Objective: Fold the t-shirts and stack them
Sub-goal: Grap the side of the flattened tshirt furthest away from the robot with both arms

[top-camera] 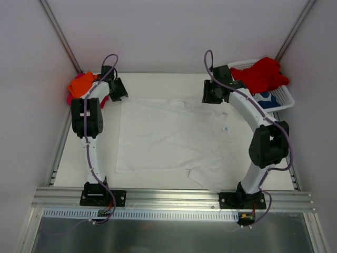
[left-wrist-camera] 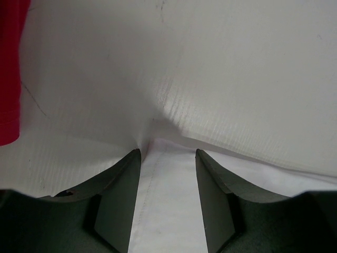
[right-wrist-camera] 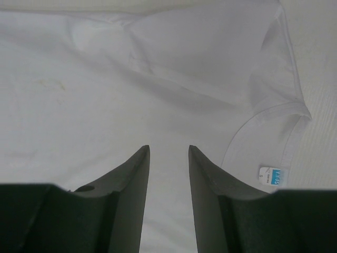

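Top external view: two arms reach to the far side of the table (top-camera: 79, 158), one at each far corner of a spread shirt.
White t-shirt (top-camera: 168, 134): lies flat and open on the table, between the two grippers and nearward of both; one sleeve lies out at its near right corner.
Left gripper (top-camera: 117, 89): released, fingers apart, nothing clasped; in the left wrist view a strip of the white shirt's edge lies between the fingers (left-wrist-camera: 118, 184).
Orange t-shirt (top-camera: 80, 84): bunched just left of the left gripper, on top of a magenta-pink t-shirt (top-camera: 69, 98).
Pink-red cloth (left-wrist-camera: 8, 79): just left of the left gripper, close to it.
Right gripper (top-camera: 210, 94): released, fingers spread above white cloth, grasping nothing.
Collar (right-wrist-camera: 274, 116): right of the right gripper, with a small blue neck label (right-wrist-camera: 273, 176) inside it.
Basket (top-camera: 284, 95): white mesh, right of the right gripper.
Red t-shirt (top-camera: 263, 75): heaped in the basket, over a blue-and-white t-shirt (top-camera: 266, 98).
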You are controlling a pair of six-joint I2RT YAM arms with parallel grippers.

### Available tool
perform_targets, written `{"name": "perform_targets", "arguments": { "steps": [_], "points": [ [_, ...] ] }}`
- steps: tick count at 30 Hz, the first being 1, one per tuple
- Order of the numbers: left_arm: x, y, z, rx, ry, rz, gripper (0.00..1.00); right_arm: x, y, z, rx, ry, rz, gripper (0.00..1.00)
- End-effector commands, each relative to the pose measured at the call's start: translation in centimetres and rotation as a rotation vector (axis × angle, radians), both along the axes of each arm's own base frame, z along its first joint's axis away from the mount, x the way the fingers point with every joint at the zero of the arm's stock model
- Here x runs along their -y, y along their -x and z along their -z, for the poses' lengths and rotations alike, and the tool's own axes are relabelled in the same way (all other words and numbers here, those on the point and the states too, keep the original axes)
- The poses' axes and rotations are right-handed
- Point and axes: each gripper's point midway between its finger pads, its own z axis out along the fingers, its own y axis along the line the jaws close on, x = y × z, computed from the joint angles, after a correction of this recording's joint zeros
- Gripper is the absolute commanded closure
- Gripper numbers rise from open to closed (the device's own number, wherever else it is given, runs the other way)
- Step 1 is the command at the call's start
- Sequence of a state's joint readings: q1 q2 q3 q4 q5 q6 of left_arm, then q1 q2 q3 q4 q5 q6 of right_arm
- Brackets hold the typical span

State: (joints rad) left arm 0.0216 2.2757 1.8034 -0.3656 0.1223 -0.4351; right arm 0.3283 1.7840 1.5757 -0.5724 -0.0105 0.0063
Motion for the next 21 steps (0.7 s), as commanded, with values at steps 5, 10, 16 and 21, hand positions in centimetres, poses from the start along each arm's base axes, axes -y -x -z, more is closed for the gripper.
{"name": "perform_targets", "arguments": {
  "steps": [5, 10, 16, 21],
  "points": [
    [0.0, -0.9, -1.2, 0.021, 0.033, -0.013, 0.54, 0.2, 0.2, -3.0, 0.069, -0.034, -0.012, 0.61],
    [0.6, -0.7, -0.3, 0.003, 0.068, -0.004, 0.55, 0.3, 0.4, -3.4, 0.075, -0.036, -0.011, 0.61],
    [0.9, -0.7, -0.1, -0.003, 0.081, 0.002, 0.54, 0.2, 0.5, -4.2, 0.088, -0.060, 0.010, 0.61],
    [1.2, -0.5, 0.1, -0.010, 0.097, 0.011, 0.74, 0.3, 0.5, -4.0, 0.082, -0.060, 0.009, 0.61]
  ]
}}
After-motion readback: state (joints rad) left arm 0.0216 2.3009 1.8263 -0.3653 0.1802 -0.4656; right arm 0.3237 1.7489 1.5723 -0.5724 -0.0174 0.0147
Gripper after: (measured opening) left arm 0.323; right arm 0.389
